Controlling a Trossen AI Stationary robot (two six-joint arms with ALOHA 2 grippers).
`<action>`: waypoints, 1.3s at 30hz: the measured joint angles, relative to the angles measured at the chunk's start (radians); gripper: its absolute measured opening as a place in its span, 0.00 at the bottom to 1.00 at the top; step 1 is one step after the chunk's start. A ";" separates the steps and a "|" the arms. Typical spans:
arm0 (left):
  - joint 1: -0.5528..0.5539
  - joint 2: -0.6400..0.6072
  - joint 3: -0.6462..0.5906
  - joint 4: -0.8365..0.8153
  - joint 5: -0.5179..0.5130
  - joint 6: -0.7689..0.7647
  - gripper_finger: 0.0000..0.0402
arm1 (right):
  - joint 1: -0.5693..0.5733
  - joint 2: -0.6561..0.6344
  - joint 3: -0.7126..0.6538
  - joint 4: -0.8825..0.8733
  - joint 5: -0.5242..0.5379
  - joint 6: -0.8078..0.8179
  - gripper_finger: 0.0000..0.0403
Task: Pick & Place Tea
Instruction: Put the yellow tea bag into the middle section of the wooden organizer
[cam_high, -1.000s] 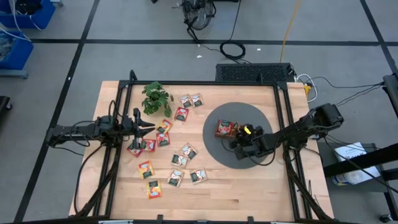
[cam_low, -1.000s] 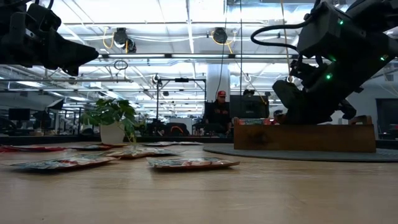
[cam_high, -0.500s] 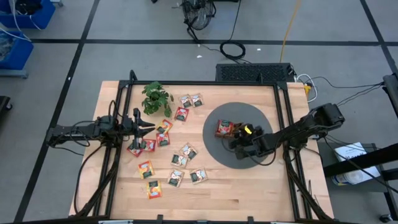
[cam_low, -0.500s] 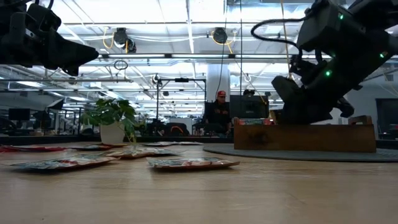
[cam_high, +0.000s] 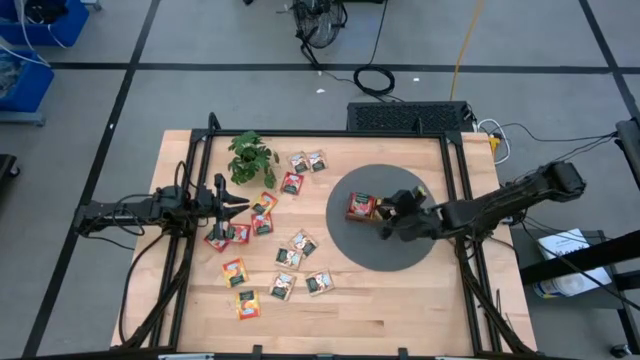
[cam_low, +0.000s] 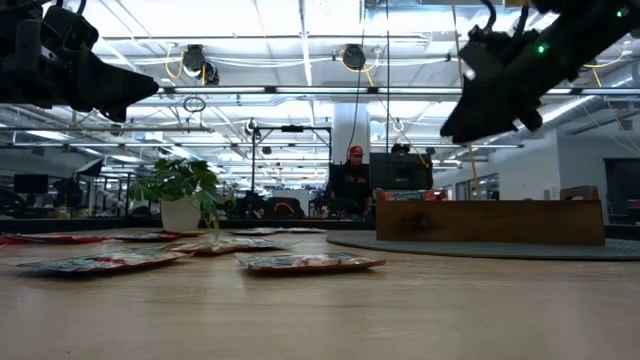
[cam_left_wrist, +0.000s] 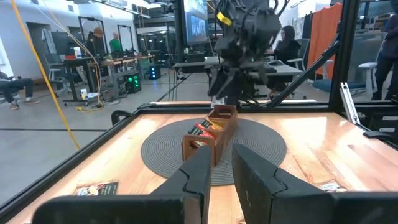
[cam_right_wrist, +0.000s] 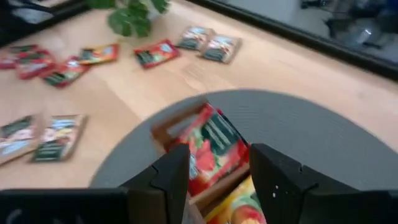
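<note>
In the high view a grey floor (cam_high: 120, 100) with dark lines surrounds the wooden counter (cam_high: 330, 310). A blue bin (cam_high: 28, 55) sits at the upper left, a coiled black cable (cam_high: 375, 79) lies at top centre, and a yellow cord (cam_high: 465, 40) runs down from the upper right. In the low view, rows of ceiling lights (cam_low: 300, 45) fill the upper frame above an open workshop; a person in a red cap (cam_low: 355, 180) stands at centre. The left wrist view shows desks (cam_left_wrist: 109, 65) at upper left, seated people, and an orange panel (cam_left_wrist: 323, 37) at upper right.
</note>
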 joint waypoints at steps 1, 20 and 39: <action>0.000 0.000 0.000 0.000 0.000 0.000 0.18 | 0.000 -0.020 0.000 0.002 -0.013 -0.020 0.37; 0.000 0.000 0.000 0.000 0.000 0.000 0.18 | 0.016 -0.097 0.000 0.027 -0.020 -0.457 0.37; 0.000 0.000 0.000 0.000 0.000 0.000 0.18 | -0.020 -0.622 -0.455 0.468 -0.027 -0.817 0.37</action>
